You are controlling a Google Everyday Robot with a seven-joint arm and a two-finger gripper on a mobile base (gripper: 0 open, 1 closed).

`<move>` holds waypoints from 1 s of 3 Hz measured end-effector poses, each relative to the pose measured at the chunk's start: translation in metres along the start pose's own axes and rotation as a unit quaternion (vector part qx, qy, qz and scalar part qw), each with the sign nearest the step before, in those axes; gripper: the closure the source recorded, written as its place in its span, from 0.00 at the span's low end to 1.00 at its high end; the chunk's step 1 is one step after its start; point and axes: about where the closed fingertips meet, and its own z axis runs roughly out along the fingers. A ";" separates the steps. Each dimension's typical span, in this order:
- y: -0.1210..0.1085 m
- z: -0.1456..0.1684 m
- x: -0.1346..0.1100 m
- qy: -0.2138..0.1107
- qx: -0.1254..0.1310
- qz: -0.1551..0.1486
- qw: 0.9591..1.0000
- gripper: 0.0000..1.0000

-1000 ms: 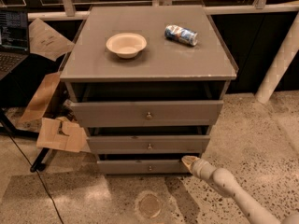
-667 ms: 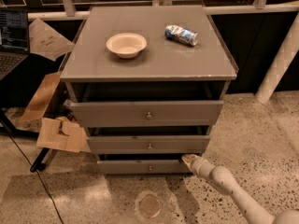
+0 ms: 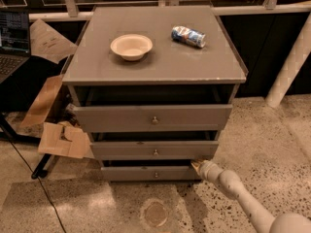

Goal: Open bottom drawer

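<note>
The bottom drawer (image 3: 146,173) is the slimmest grey front, lowest of three in the grey cabinet, with a small round metal knob (image 3: 156,174) at its centre. A dark gap shows above it. My gripper (image 3: 198,165) is at the end of the white arm (image 3: 238,193) that comes in from the lower right. It sits at the right end of the bottom drawer front, near its top corner, well right of the knob.
The mid-sized drawer (image 3: 155,149) and the tallest top drawer (image 3: 153,118) both stand slightly out. A beige bowl (image 3: 131,46) and a crushed can (image 3: 188,36) lie on the cabinet top. Cardboard pieces (image 3: 63,140) and a cable lie at the left. A white post (image 3: 291,67) stands at the right.
The gripper has stayed at the right end of the bottom drawer with hardly any shift. The drawers look the same.
</note>
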 end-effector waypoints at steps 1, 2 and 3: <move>-0.005 0.009 0.006 0.008 0.003 0.004 1.000 1.00; -0.009 0.019 0.015 0.019 0.003 0.008 1.000 1.00; -0.010 0.025 0.022 0.034 -0.005 0.014 0.999 0.84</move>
